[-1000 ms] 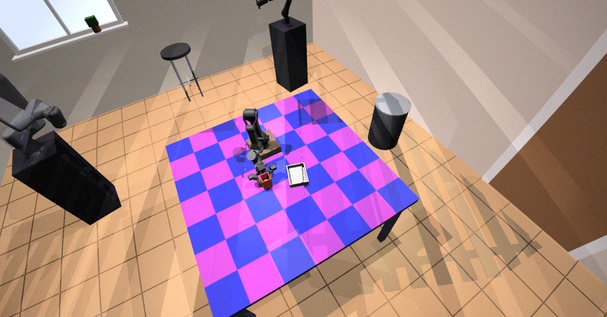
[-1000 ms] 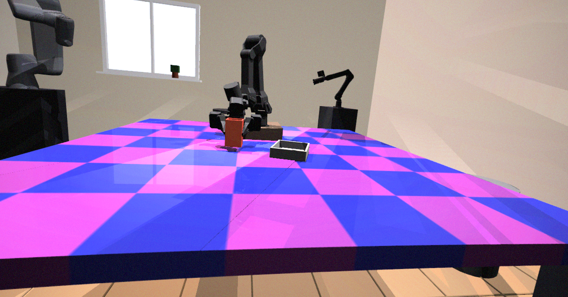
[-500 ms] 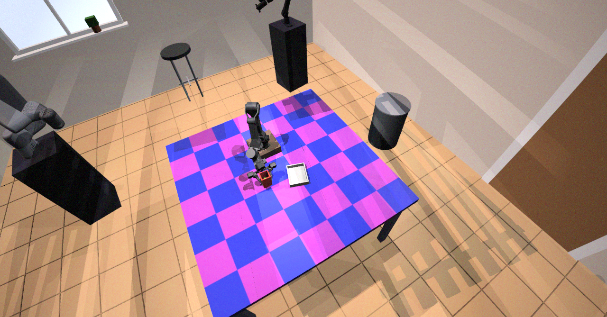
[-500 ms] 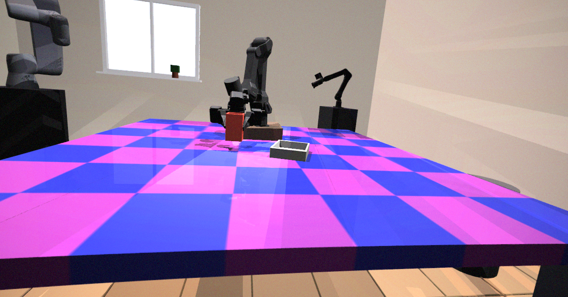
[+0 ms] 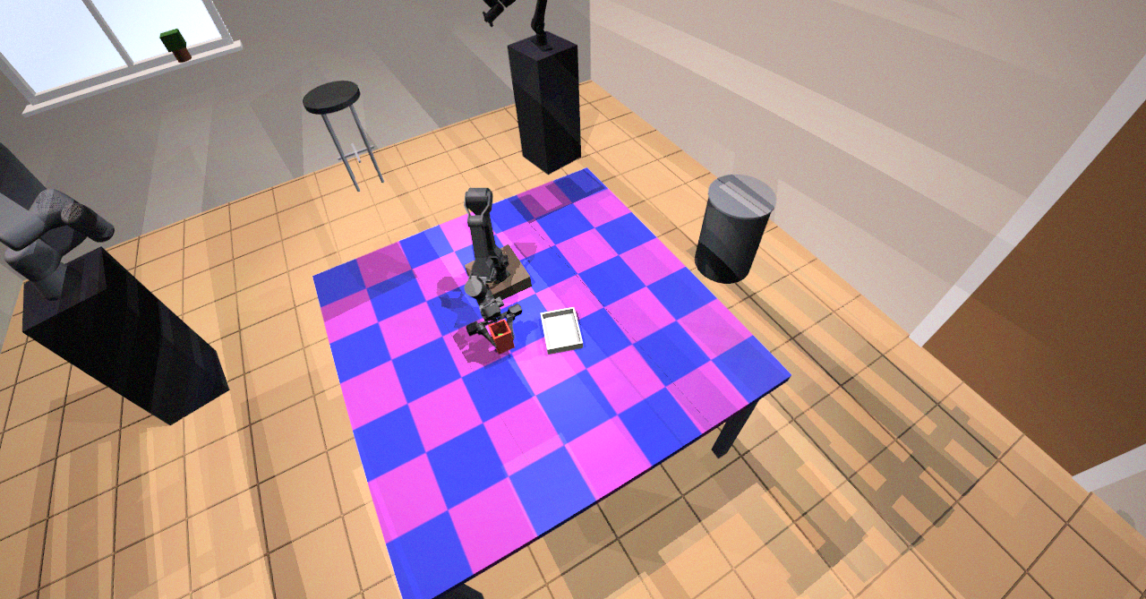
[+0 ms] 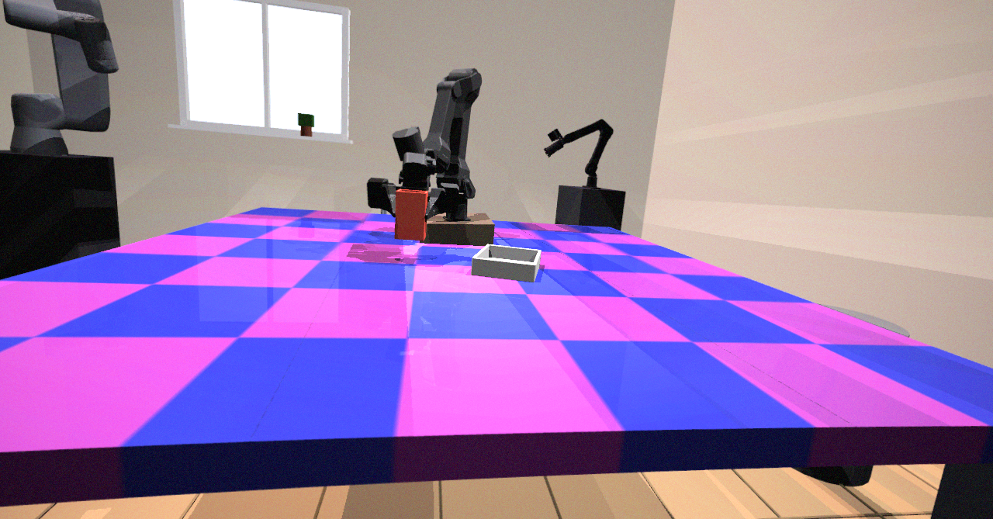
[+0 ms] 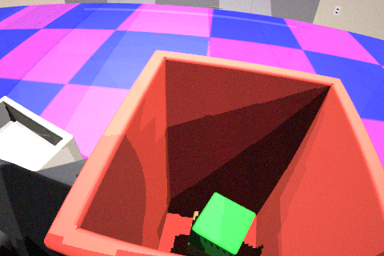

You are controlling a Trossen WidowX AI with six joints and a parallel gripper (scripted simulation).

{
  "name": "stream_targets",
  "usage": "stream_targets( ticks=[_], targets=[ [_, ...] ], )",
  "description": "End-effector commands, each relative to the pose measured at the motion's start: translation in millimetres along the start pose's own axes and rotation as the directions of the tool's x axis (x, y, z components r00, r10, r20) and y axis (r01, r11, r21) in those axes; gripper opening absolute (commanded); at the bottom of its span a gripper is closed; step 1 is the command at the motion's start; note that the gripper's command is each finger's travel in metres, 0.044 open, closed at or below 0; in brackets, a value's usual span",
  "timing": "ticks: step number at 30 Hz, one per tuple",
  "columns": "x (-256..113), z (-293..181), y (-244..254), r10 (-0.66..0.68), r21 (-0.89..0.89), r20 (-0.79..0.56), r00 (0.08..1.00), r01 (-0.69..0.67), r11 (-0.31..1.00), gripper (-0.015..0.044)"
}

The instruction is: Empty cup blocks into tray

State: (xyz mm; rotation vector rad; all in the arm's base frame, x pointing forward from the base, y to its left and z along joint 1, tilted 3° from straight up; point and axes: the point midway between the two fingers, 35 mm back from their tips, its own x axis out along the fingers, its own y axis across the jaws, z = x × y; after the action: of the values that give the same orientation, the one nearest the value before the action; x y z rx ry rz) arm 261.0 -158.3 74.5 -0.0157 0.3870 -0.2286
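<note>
From the top view, the arm (image 5: 481, 236) (image 6: 448, 123) stands on a brown block (image 5: 519, 281) (image 6: 479, 233) on a table (image 5: 573, 411) (image 6: 486, 307) (image 7: 168, 44) checked in pink and blue. Its gripper (image 5: 496, 328) (image 6: 410, 203) has its jaws closed on the sides of a red cup (image 5: 502, 342) (image 6: 410, 216) (image 7: 324, 176), with the fingers held apart by the cup's width. The cup's mouth faces up, with a bit of green showing inside. A white tray (image 5: 575, 346) (image 6: 504, 268) (image 7: 64, 141) sits near the cup, apart from it, and its inside is plain white. Off the table are a stool (image 5: 330, 97), a dark bin (image 5: 731, 243) and two more arms on black pedestals. In the exterior view, the cup hangs upright in the gripper, just above the table, with a shadow beneath and beside it. The tray lies flat on the table, nearer this camera and to the right of the cup in this view. In the wrist view, the cup's open mouth fills much of the view. A green block (image 7: 224, 222) lies deep inside, and a sliver of something tan shows beside it; how many blocks there are, I cannot tell. The tray shows at the left edge, beyond a dark part of the gripper.
</note>
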Motion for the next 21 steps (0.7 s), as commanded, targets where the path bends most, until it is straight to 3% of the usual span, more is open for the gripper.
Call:
stream_targets(
  ticks=[1, 21],
  targets=[
    [5.5, 5.1, 8.4, 0.016, -0.004, 0.001, 1.0, -0.016, 1.0, 0.0],
    [30.8, 21.6, 69.5, 0.113, -0.044, -0.011, 0.994, -0.114, 0.993, 0.0]
  ],
)
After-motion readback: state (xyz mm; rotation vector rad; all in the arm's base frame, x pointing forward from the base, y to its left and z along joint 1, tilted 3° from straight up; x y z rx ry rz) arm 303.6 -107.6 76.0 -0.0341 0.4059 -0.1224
